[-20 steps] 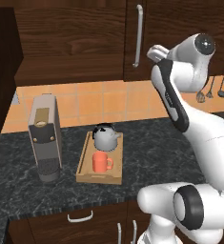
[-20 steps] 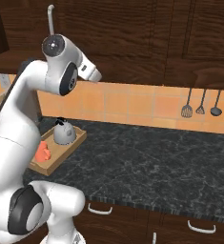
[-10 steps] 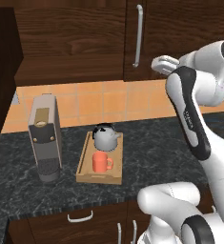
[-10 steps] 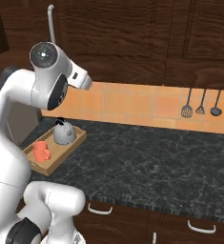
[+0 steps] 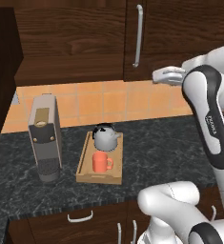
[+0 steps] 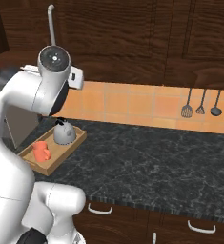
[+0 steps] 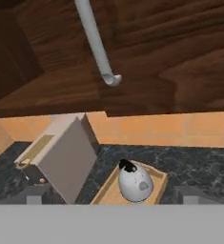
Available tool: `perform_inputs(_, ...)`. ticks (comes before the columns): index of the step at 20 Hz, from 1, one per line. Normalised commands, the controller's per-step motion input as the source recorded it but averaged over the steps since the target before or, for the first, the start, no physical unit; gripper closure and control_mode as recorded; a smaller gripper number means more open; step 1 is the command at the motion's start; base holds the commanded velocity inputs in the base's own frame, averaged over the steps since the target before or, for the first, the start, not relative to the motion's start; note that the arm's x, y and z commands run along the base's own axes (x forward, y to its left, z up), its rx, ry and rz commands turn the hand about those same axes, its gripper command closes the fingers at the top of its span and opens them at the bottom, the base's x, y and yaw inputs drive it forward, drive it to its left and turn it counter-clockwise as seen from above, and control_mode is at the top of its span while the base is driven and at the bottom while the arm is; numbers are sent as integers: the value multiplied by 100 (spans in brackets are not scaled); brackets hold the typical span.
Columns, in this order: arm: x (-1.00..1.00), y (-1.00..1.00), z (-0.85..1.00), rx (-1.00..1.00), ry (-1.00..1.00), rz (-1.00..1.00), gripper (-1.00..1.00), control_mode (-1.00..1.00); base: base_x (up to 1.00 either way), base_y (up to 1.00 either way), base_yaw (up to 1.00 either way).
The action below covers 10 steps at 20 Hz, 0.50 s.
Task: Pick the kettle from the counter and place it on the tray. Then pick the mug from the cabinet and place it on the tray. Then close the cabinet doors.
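The silver-grey kettle (image 5: 106, 138) (image 6: 64, 133) (image 7: 134, 182) and the orange-red mug (image 5: 101, 163) (image 6: 40, 151) both sit in the wooden tray (image 5: 83, 162) (image 6: 69, 146) (image 7: 157, 177) on the dark counter (image 5: 156, 143). My gripper (image 5: 157, 76) (image 7: 112, 194) is high up in front of the brown cabinet doors (image 5: 75, 38) (image 7: 180, 57), just below and right of a silver bar handle (image 5: 138, 35) (image 6: 51, 24) (image 7: 96, 45). It is open, its fingertips (image 7: 35, 194) wide apart with nothing between them, touching neither door nor handle.
A tall grey coffee machine (image 5: 45, 136) (image 7: 61, 157) stands left of the tray. A dark panel (image 5: 4, 71) juts out at the far left. Utensils (image 6: 201, 102) hang on the tiled wall to the right. Drawers (image 5: 80, 218) run below the counter.
My hand has sunk a little below the handle's lower end and the upper arm has swung out to the right. Kettle, mug and tray stay put.
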Motion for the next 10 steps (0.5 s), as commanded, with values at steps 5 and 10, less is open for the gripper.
perform_inputs(5, -53, 47, 0, -19, -13, 45, -100, -100, 0, 0, 0)
perform_inputs(10, -56, 54, -6, -26, -27, 46, -100, -100, 0, 0, 0)
